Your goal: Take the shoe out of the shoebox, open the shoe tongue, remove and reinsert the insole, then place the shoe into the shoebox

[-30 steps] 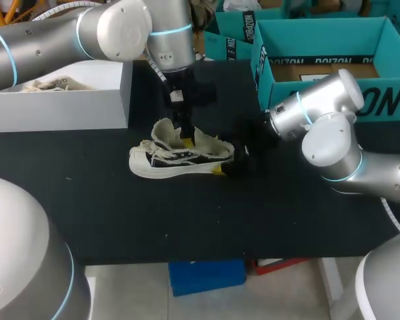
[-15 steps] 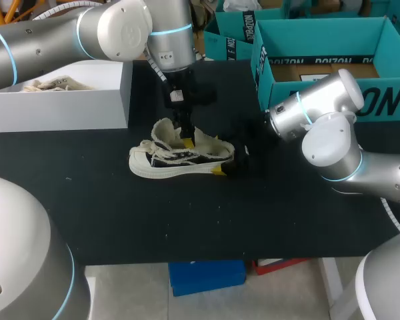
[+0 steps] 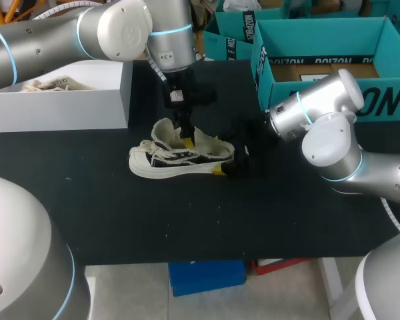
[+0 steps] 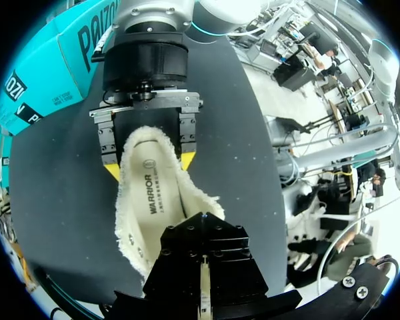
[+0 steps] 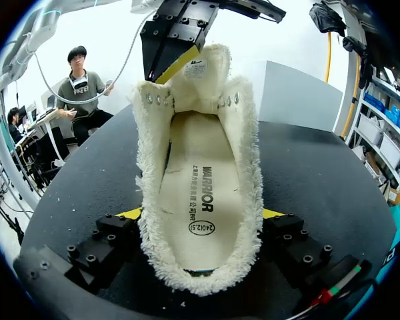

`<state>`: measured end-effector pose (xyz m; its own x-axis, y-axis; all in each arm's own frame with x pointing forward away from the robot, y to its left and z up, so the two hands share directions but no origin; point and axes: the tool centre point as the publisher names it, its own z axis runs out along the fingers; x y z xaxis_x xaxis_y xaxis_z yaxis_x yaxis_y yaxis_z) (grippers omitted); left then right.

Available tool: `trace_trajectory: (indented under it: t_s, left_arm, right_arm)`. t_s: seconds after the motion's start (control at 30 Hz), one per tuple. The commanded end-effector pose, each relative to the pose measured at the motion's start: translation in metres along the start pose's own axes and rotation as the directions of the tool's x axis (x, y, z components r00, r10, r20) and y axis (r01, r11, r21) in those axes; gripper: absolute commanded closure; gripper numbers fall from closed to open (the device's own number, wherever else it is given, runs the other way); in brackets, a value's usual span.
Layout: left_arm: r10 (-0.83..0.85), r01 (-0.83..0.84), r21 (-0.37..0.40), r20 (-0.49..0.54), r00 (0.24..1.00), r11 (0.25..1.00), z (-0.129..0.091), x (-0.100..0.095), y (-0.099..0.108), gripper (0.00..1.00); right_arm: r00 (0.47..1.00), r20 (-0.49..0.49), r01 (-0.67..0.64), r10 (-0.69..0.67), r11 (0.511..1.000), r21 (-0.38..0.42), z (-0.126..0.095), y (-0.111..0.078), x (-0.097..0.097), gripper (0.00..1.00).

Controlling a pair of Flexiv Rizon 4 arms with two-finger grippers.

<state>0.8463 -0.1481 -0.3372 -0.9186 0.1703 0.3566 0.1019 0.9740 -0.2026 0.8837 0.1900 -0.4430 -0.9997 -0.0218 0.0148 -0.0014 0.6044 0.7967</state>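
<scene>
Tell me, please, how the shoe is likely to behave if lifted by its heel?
Probably floppy: the shoe shows splayed, frayed fabric sides and a tongue folded back. Likely light for its size, being low-cut cloth. The right claw, shut on the heel, should hold the fuzzy edge without slipping.

The tabletop (image 3: 267,220) is a flat black sheet, matte, running well out to the front and both sides. Three things sit straight on it. A white box (image 3: 60,107) stands open at the back left, its long side facing forward. A bigger teal box (image 3: 333,93), also open, takes up the back right corner. Between them, near the middle and a little forward of both, a cream shoe (image 3: 177,160) with a dark side panel stands on its sole, toe toward the white box and heel toward the teal one, touching neither. A few pale specks (image 3: 165,235) dot the bare black in front of the shoe.
</scene>
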Motion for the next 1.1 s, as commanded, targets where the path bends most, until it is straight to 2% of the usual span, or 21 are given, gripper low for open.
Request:
trace_trajectory:
  t_s: [0.03, 0.23, 0.63, 1.1]
  left_arm:
    - [-0.003, 0.003, -0.003, 0.008, 1.0, 1.0, -0.003, -0.003, 0.0, 1.0]
    - [0.008, -0.007, -0.055, 0.022, 1.0, 0.998, -0.007, -0.009, -0.007, 1.0]
    - [-0.045, 0.043, -0.075, -0.025, 0.999, 0.996, 0.022, -0.033, 0.007, 1.0]
    - [-0.06, 0.054, -0.072, -0.087, 0.994, 0.996, 0.056, -0.025, 0.014, 1.0]
  right_arm:
    - [1.0, 0.002, -0.001, 0.001, 1.0, 0.001, 0.002, -0.001, 0.0, 1.0]
    - [1.0, 0.002, -0.001, 0.001, 1.0, 0.001, 0.002, -0.001, 0.0, 1.0]
    - [1.0, 0.002, -0.001, 0.001, 1.0, 0.001, 0.002, -0.001, 0.0, 1.0]
    - [1.0, 0.002, -0.001, 0.001, 1.0, 0.001, 0.002, -0.001, 0.0, 1.0]
